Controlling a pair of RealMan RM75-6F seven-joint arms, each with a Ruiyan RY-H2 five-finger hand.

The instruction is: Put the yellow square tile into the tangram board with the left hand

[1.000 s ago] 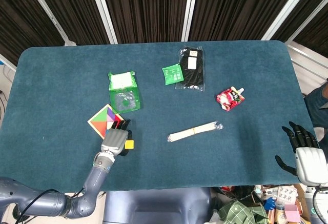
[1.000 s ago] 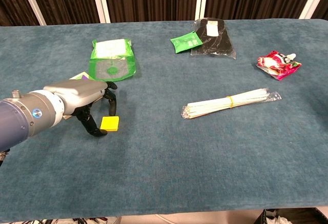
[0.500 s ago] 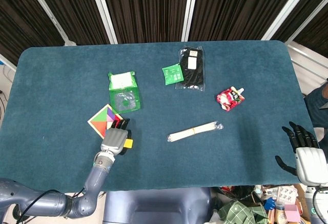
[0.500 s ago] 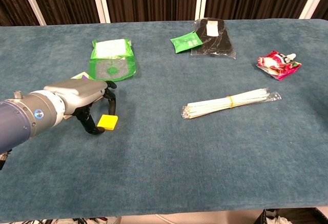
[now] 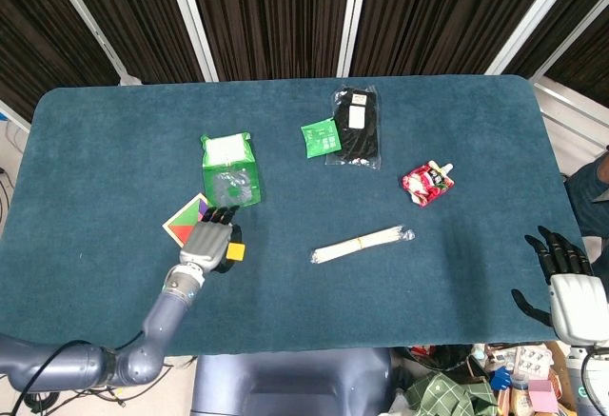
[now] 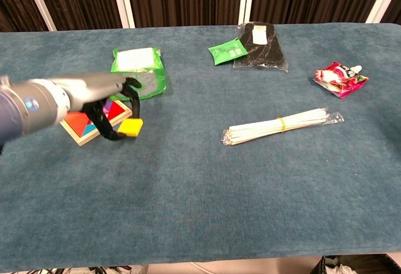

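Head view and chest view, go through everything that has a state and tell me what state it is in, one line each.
yellow square tile: pinched in the left hand, lifted off the cloth
left hand: holding the tile beside the board
tangram board: flat on the table, tile not yet in
right hand: raised over the table's right end, fingers apart, empty
stick bundle: lying flat, banded

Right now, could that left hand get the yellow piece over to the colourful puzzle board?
Probably yes. The left hand holds the yellow square tile right beside the tangram board, and nothing lies between them. The green packet sits behind, out of the way.
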